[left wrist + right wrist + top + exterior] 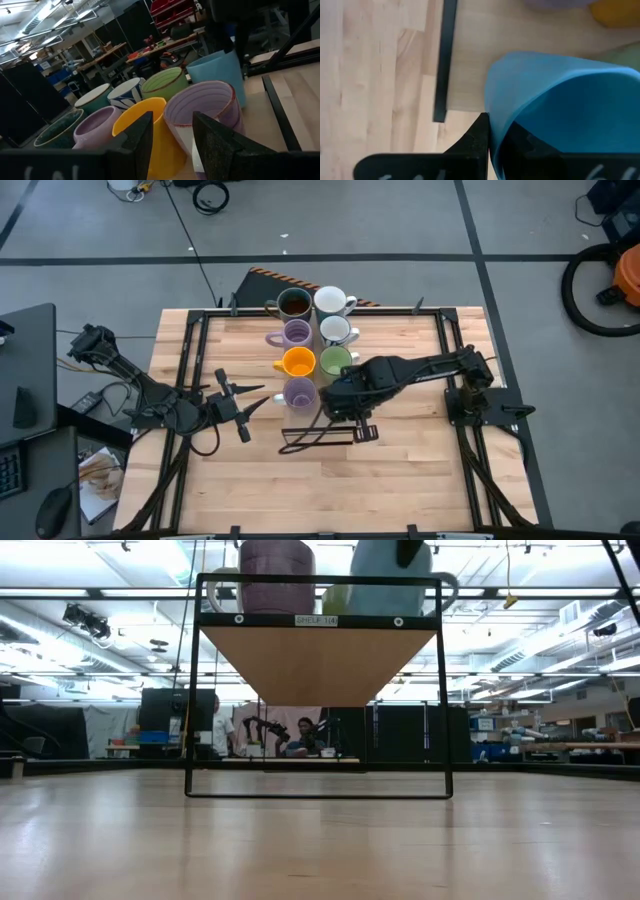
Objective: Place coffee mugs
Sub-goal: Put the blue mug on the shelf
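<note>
- I count seven mugs already standing in two rows on the raised shelf [262,280]: the dark brown mug [293,304], a lilac mug [296,333], the orange mug [298,362] and a second lilac mug [300,391] in the left row, and two white mugs [330,301] [336,330] and the green mug [335,360] in the right row.
- My right gripper [492,145] is pinching the wall of the blue mug [560,105], one finger outside and one inside the rim, at the near end of the right row just beside the green mug.
- In the low view the blue mug looks to sit at shelf level next to the near lilac one, though I cannot tell whether its base is fully down.
- My left gripper [243,401] waits with its fingers spread on nothing, just left of the near lilac mug.
- By my judgement this is the last mug; only releasing it and backing the arm away remain.
</note>
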